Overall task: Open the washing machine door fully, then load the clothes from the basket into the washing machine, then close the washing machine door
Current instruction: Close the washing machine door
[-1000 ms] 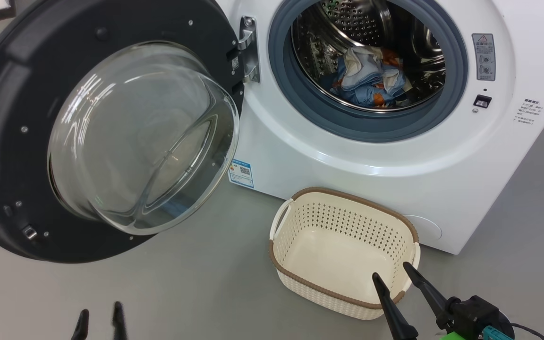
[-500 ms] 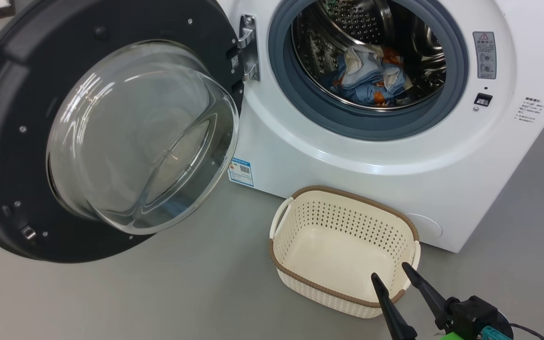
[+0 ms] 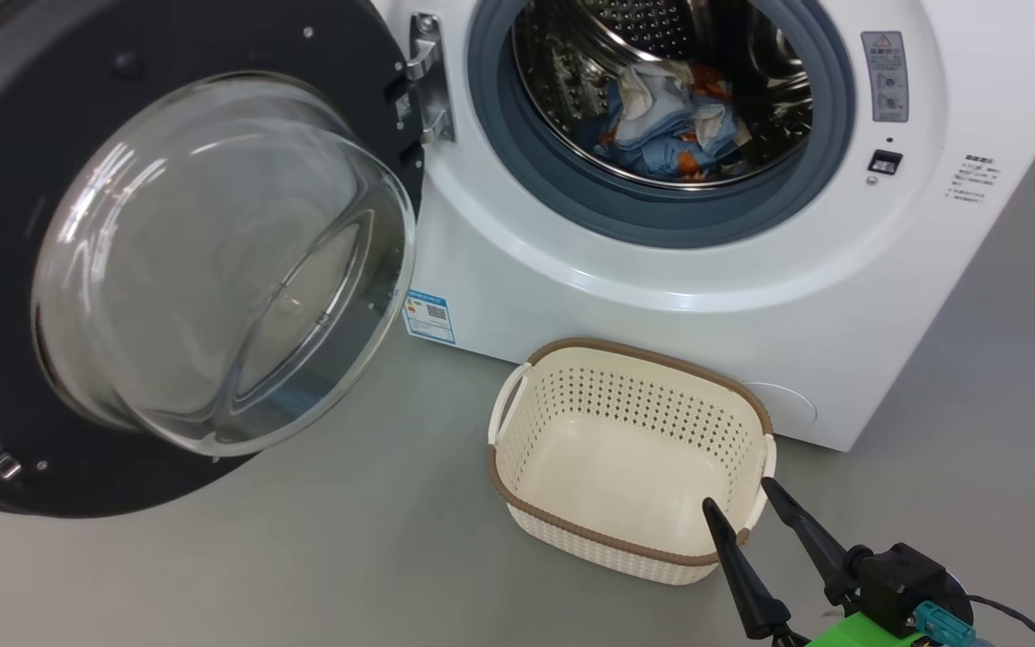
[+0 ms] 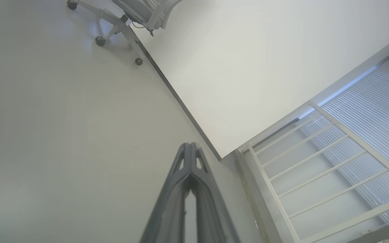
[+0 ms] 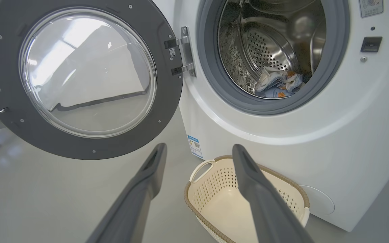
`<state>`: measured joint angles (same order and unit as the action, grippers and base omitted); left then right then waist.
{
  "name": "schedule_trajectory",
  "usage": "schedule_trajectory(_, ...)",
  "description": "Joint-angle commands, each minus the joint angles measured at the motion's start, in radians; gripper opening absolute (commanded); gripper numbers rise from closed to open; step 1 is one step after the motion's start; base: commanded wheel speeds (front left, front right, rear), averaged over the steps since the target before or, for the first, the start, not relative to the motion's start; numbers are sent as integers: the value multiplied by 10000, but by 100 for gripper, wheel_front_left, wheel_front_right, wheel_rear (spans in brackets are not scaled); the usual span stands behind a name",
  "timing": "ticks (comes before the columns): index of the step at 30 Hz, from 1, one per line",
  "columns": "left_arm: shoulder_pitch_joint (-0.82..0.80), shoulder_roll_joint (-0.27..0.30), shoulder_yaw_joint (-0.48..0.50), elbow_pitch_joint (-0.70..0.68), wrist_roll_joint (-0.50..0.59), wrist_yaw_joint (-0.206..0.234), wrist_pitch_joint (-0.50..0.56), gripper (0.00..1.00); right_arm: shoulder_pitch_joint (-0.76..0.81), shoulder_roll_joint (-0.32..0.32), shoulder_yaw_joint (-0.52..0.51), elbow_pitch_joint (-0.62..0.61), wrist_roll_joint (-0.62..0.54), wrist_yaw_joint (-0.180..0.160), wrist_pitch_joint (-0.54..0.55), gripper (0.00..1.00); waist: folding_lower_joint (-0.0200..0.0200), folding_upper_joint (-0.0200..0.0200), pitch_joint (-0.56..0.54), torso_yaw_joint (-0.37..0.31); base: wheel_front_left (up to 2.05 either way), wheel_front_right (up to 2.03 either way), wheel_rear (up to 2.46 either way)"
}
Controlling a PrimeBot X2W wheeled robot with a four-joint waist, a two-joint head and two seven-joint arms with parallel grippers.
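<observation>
Black-rimmed door (image 3: 212, 261) hangs wide open at left. The left gripper (image 4: 190, 145), open a second ago, has closed on nothing. Clothes (image 3: 661, 126) lie in the drum (image 3: 571, 90) and the basket (image 3: 616, 346) is empty, so closing the door looks next. The right gripper (image 3: 738, 494), spread wide and empty, hovers at the basket's near corner, well apart from the door.

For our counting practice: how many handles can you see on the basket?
2: one handle at the basket's left end, the other at its right end; none seems hidden.
</observation>
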<state>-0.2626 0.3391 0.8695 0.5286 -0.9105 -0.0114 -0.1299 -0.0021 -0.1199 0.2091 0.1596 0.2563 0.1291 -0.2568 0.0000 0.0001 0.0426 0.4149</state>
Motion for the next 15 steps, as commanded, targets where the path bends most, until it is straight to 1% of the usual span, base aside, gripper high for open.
schedule_trajectory(1,-444,1066,306,122,-163,98,313,0,-350,12,207,-234,-46,16,-49,100,0,-1,150,-215,0,0,0)
schedule_trajectory(4,-992,1799,461,721,-430,202,609,0,-340,8,185,-225,-44,16,-49,100,0,-1,233,-321,0,0,0)
schedule_trajectory(7,-1652,2304,507,1244,-726,326,928,0,-359,-26,203,-212,-41,16,-49,100,0,-1,319,-383,0,0,0)
schedule_trajectory(12,-2653,2905,297,1970,-935,702,1419,0,-542,-134,339,-146,-42,16,-49,100,0,-1,364,-556,0,0,0)
schedule_trajectory(13,-2653,2905,297,1970,-935,702,1419,0,-542,-134,339,-146,-42,16,-49,100,0,-1,364,-556,0,0,0)
schedule_trajectory(15,-3008,3054,157,2132,-941,862,1540,0,-616,-164,384,-122,-29,16,-49,100,0,-1,334,-646,0,0,0)
